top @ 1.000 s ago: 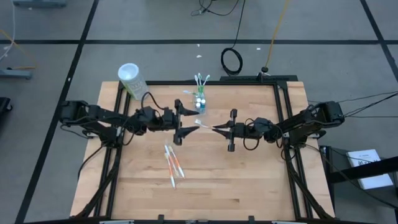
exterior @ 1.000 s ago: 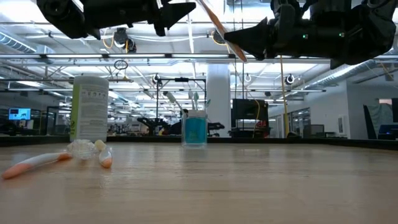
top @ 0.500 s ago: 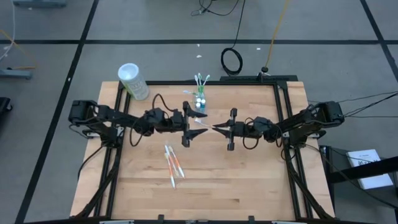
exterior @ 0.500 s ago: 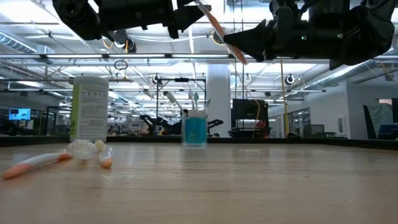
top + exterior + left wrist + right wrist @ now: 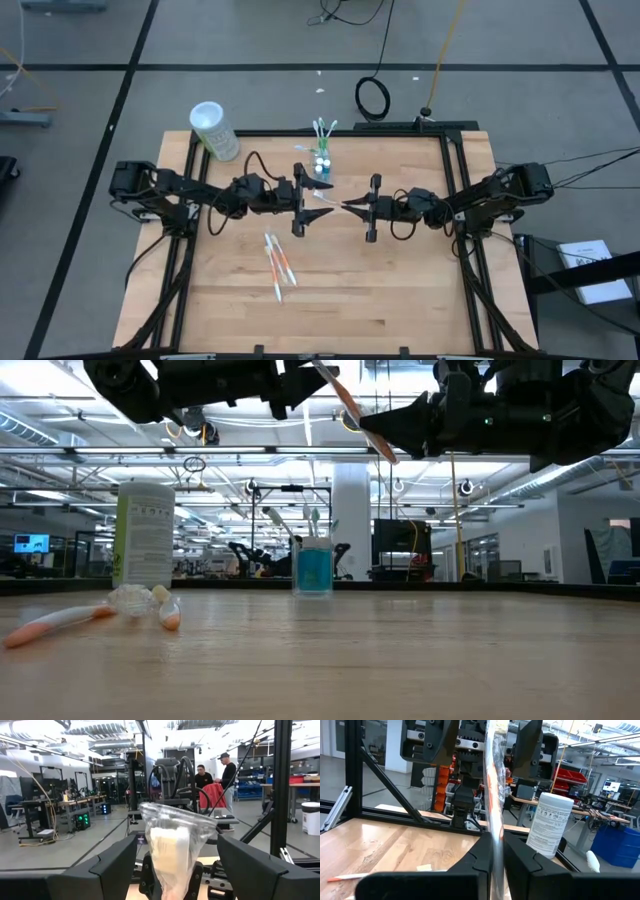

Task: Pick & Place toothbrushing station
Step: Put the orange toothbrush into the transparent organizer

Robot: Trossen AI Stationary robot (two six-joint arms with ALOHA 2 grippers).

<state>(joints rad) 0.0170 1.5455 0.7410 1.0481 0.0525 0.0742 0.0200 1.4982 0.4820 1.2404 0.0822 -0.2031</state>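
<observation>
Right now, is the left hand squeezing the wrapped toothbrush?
No, the left hand is open around the wrapped toothbrush, which the right hand pinches.

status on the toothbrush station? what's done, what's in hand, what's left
Done: the cup at the table's far edge already holds green toothbrushes and blue tubes.

In hand: the right end effector is shut on a wrapped toothbrush held above mid-table; the left end effector stands open around its free end.

Left: orange toothbrushes lie loose on the table.

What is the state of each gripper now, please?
Left gripper: open, fingers either side of the wrapped toothbrush's end, not closed on it.
Right gripper: shut on the slim white and orange toothbrush in clear wrapping.
</observation>
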